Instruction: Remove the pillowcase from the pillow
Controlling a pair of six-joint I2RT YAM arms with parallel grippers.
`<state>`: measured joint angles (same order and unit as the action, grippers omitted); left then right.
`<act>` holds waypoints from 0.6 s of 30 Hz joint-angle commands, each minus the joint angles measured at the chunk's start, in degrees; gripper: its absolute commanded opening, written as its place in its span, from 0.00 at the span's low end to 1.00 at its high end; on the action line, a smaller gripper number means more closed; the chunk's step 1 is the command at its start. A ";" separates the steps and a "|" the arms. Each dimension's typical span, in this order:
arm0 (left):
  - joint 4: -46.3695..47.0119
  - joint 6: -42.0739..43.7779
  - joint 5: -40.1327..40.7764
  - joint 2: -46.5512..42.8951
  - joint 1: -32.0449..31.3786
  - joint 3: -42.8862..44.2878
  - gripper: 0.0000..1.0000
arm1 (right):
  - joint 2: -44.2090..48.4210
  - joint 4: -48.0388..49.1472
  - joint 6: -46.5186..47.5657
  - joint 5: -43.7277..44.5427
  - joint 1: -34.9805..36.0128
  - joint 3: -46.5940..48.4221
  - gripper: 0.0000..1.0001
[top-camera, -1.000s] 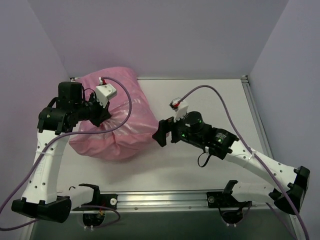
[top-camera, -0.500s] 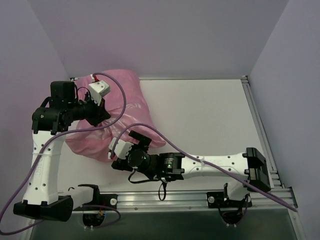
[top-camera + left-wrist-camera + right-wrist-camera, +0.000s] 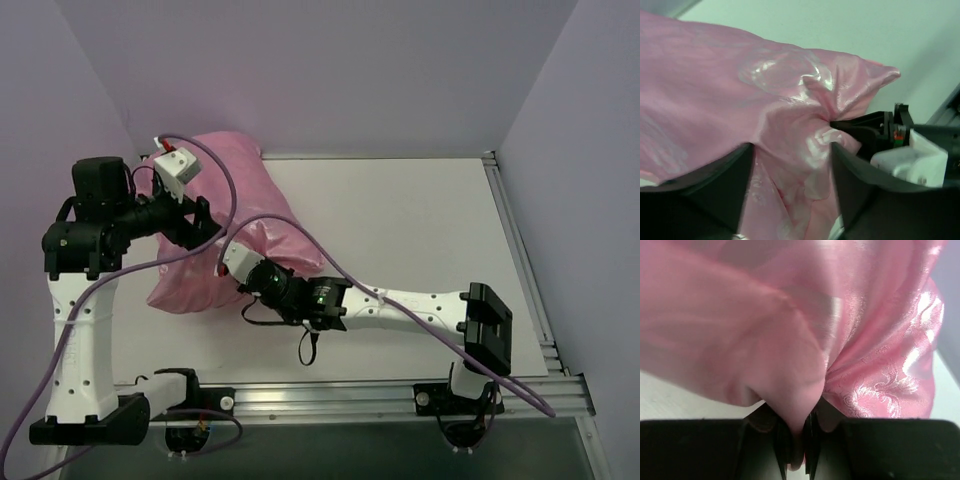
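Note:
The pink satin pillowcase (image 3: 225, 215) lies bunched at the table's far left; the pillow inside it is hidden. My right gripper (image 3: 234, 270) reaches across from the right and is shut on a fold of the pillowcase (image 3: 805, 390) at its near edge, the fabric pinched between the fingertips (image 3: 785, 445). My left gripper (image 3: 198, 226) hovers over the middle of the pillowcase (image 3: 740, 85). In the left wrist view its fingers (image 3: 735, 175) stand wide apart with loose fabric between them, gripping nothing. The right gripper (image 3: 840, 122) shows there too, biting a pucker of cloth.
Purple walls close in at the back and left, close to the pillowcase. A metal rail (image 3: 400, 398) runs along the near table edge and another (image 3: 515, 240) along the right side. The white table (image 3: 400, 220) stretches to the right of the cloth.
My right arm swung from mid-table to the left and shut on the pillowcase's near edge. My left gripper let go of the fabric, opened, and rose a little.

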<state>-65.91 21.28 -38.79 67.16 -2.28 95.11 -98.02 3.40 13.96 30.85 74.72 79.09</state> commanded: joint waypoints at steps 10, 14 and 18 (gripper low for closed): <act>-3.42 -1.60 10.83 4.21 8.35 23.28 0.94 | 21.37 1.70 -34.43 -53.24 -43.28 -11.66 0.00; -3.44 1.83 15.49 4.12 8.52 14.19 0.94 | 24.71 1.35 -35.49 -62.55 -55.60 -19.74 0.00; 1.20 2.63 24.44 5.44 9.84 -0.95 0.94 | 25.94 1.96 -35.05 -63.38 -60.57 -23.27 0.00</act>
<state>-65.78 22.22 -22.96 69.36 6.00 102.80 -74.46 2.28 -17.67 -24.80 15.27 56.69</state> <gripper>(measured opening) 0.938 0.105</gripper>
